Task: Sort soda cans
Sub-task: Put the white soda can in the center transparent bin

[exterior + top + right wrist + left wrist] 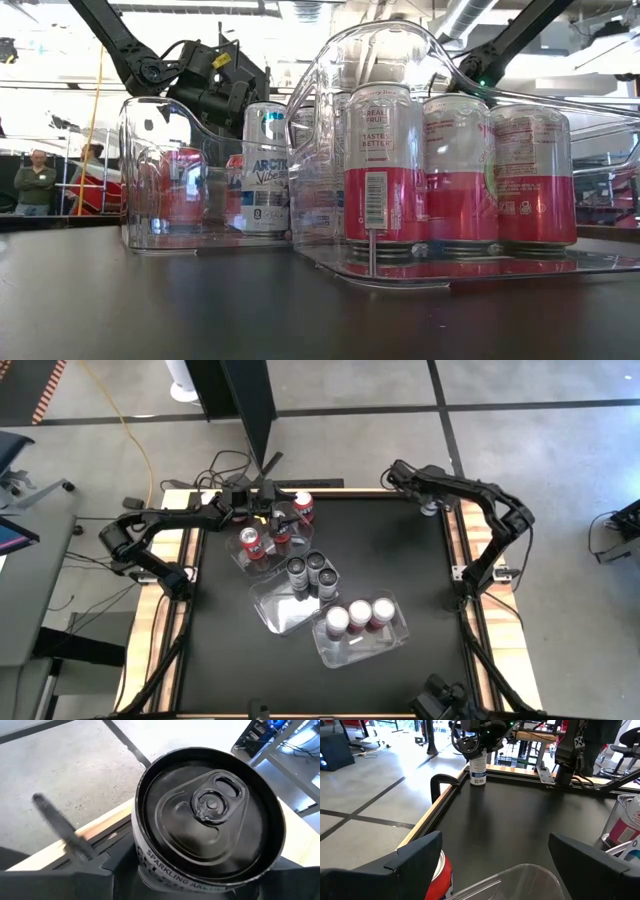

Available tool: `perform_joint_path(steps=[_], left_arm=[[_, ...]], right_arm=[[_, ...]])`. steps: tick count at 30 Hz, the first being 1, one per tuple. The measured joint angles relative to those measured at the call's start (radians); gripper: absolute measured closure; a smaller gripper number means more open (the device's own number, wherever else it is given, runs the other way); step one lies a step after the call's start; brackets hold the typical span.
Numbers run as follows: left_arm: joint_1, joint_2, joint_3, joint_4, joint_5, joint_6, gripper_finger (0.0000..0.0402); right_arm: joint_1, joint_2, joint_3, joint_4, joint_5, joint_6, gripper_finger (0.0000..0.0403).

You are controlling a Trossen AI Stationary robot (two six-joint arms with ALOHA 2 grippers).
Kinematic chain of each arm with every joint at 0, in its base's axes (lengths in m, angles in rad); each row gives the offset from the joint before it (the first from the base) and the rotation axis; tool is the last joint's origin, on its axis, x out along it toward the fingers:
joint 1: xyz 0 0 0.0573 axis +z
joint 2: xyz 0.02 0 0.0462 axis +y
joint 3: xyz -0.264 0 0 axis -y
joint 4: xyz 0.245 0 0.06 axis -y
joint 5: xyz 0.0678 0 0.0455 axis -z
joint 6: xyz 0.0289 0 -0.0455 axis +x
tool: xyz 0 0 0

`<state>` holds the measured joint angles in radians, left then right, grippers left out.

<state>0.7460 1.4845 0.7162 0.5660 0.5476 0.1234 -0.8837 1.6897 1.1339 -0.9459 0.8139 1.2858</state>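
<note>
My right gripper (429,506) is at the table's far right corner, shut on a white soda can with a black top (210,815); the left wrist view shows that can (478,769) far off. My left gripper (495,870) is open above the far clear tub (243,558). That tub holds red cans (251,543), and one red can (442,870) shows beside a finger. Dark-topped cans (309,568) stand in the middle tub. White-and-red cans (378,170) stand in the near tub. My right gripper has the white can's upper wall (150,865) between its two fingers, coming from above and pointing down. The fingers themselves hide the contact. The can stands upright with its base (478,783) on the table's far corner.
Three clear tubs lie in a slanted row across the table's middle. A red can (303,506) stands at the far edge by the left gripper. The wooden table rim (427,817) and a black clamp (440,782) are near. A person (35,180) stands in the room behind.
</note>
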Motion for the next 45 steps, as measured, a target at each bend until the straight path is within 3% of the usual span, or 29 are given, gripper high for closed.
perform_joint_path(steps=[7, 17, 23, 30, 39, 45], left_arm=[[0.000, 0.000, 0.000, 0.000, 0.000, 0.000, 0.0042], [0.000, 0.000, 0.000, 0.000, 0.000, -0.016, 0.0042], [0.000, 0.000, 0.000, 0.000, 0.000, -0.040, 0.0042], [-0.008, -0.049, 0.000, -0.053, -0.001, -0.050, 0.0042], [-0.026, -0.107, 0.000, -0.115, -0.008, -0.050, 0.0042], [-0.026, -0.113, 0.000, -0.137, -0.010, -0.058, 0.0042]], right_arm=[[0.073, -0.030, 0.005, -0.005, -0.002, -0.015, 0.0158], [0.229, -0.170, 0.029, -0.002, 0.045, -0.143, 0.0159], [0.363, -0.255, 0.029, 0.061, 0.073, -0.276, 0.0160], [0.514, -0.366, 0.030, 0.252, 0.074, -0.588, 0.0160], [0.734, -0.490, 0.030, 0.532, -0.080, -1.000, 0.0160], [0.852, -0.500, 0.068, 0.645, -0.300, -1.202, 0.0160]])
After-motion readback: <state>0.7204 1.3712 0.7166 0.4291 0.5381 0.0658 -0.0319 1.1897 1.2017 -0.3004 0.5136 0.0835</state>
